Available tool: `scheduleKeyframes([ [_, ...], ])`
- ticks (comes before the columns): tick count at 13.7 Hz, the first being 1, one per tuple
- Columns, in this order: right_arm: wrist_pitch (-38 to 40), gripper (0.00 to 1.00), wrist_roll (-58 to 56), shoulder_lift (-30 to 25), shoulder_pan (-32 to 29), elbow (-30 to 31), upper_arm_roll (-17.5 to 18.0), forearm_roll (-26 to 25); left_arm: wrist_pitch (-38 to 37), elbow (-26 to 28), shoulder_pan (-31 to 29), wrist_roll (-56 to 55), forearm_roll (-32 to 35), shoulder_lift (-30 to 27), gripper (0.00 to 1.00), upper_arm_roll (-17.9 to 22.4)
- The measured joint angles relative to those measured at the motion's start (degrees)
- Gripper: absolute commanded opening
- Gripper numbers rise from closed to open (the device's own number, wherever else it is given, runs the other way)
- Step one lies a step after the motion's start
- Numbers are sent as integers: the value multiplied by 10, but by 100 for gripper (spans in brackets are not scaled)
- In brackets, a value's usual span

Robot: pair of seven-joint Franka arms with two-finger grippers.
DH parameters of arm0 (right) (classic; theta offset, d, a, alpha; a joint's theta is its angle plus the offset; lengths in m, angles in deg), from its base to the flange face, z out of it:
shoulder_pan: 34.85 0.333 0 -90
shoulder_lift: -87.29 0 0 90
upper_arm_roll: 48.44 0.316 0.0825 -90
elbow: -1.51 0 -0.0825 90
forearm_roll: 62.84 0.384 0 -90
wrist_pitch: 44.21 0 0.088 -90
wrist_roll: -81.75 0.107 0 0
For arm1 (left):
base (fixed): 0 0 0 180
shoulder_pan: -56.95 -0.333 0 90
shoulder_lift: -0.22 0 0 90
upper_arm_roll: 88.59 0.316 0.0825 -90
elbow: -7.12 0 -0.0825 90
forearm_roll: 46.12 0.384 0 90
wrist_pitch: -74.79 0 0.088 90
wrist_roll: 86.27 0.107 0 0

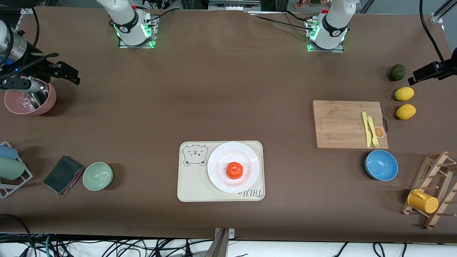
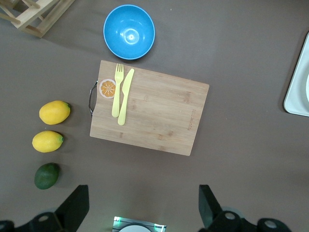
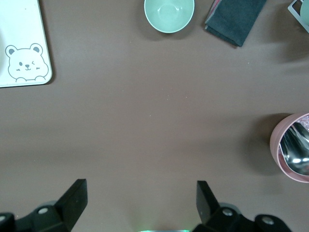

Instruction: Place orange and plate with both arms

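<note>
Both grippers are standing fully open and holding nothing: the left gripper [image 2: 142,208] is hanging over bare table near the bamboo cutting board [image 2: 149,113], the right gripper [image 3: 140,205] over bare table near the pink bowl [image 3: 294,153]. Both arms are waiting. The orange [image 1: 234,170] is sitting on the white plate [image 1: 217,157], which is lying flat on the bear tray [image 1: 189,189]. Both being round, neither has a long axis or heading. Placement looks finished; probably nothing is remaining.

The brown table [image 1: 214,89] carries a cream tray [image 1: 189,185], cutting board [image 1: 339,125], blue bowl [image 1: 381,165], green bowl [image 1: 98,176] and lemons [image 1: 404,94].
</note>
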Motion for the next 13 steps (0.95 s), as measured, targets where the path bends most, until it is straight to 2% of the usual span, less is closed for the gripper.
scheduleKeyframes([
  [13,-9,100,0,11,1,-1,8,0,0,0,-6,0,0,0,100,0],
])
